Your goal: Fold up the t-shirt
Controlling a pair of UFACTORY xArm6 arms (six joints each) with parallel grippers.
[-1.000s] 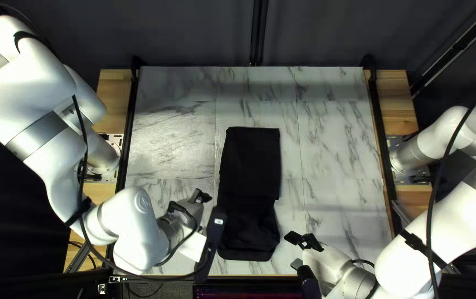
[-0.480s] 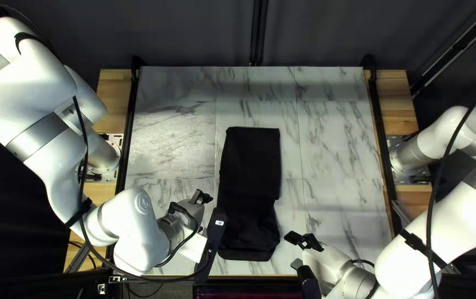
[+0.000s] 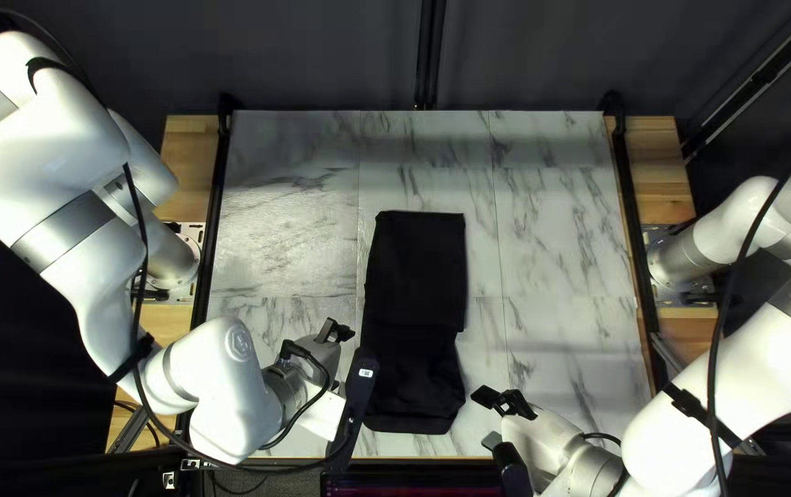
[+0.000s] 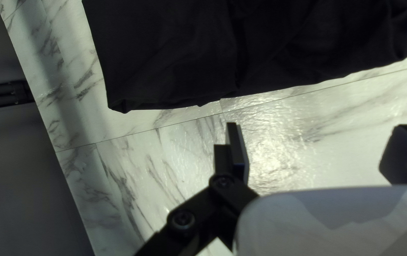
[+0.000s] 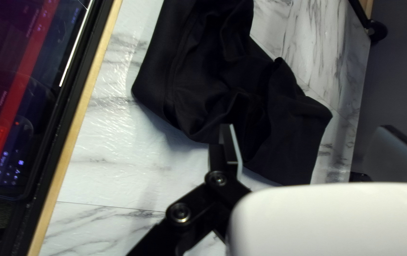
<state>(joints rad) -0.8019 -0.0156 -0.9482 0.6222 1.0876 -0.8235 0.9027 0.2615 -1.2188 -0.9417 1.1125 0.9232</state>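
Surface: marbled tabletop [image 3: 561,230], black t-shirt [image 3: 417,276] on it
Room: dark curtain [image 3: 322,55] behind
Left gripper [image 3: 351,350]: released
Right gripper [image 3: 489,419]: released

- A table [image 3: 561,239] topped with white marble-look panels, grey-veined, joined at thin seams
- Black rails [image 3: 630,202] down its left and right edges, warm wooden boards [image 3: 658,161] outside them
- A pale wooden strip [image 5: 76,128] edging the near side
- A dark curtain [image 3: 322,55] behind the far edge, a black upright post [image 3: 429,55] standing midway along it
- A slanting dark rail [image 3: 764,78] at the upper right of the top left view
- A lit screen [image 5: 4,71], red and purple, beside the near edge
- Light glinting off the tabletop, a soft shadow band across its far part
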